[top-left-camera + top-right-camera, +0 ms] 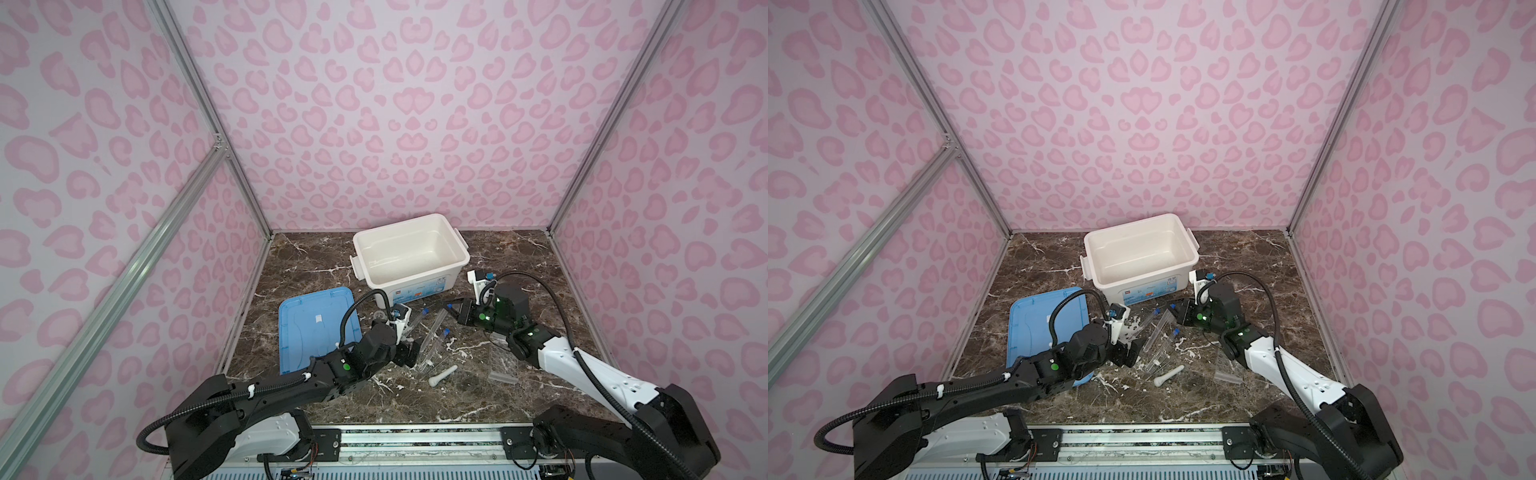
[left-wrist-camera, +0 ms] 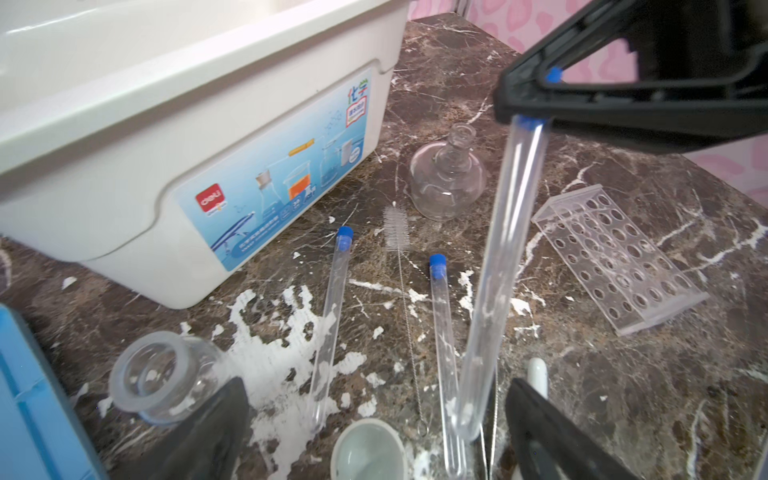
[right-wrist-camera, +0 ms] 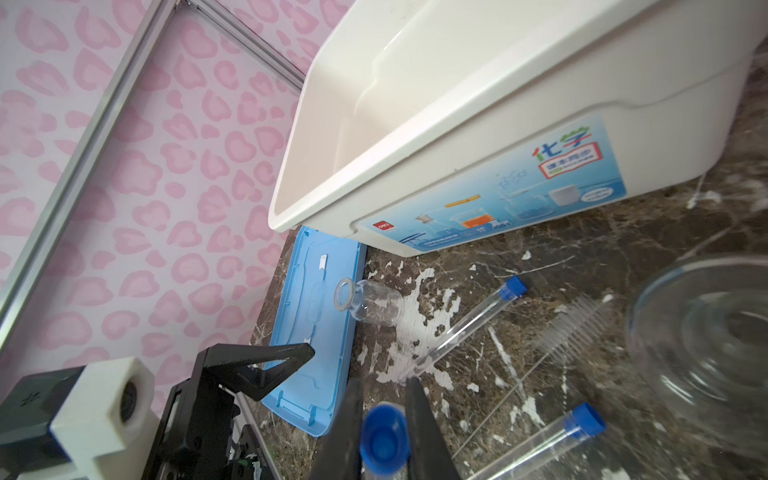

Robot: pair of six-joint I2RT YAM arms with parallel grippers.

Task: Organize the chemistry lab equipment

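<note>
Overhead, in a top view, the right gripper (image 1: 454, 309) clamps the capped end of a slanting test tube (image 1: 434, 332) just before the white bin (image 1: 399, 286). The left wrist view shows the left gripper (image 2: 376, 386) spread wide and holding nothing, with the tube's lower end between its fingers. The right wrist view shows the blue cap (image 3: 384, 440) pinched tight.

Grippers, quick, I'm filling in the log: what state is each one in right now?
Left gripper: open, holding nothing.
Right gripper: closed on the blue-capped test tube.

Right claw (image 1: 452, 308) pinches a blue-capped test tube (image 1: 433, 337).
</note>
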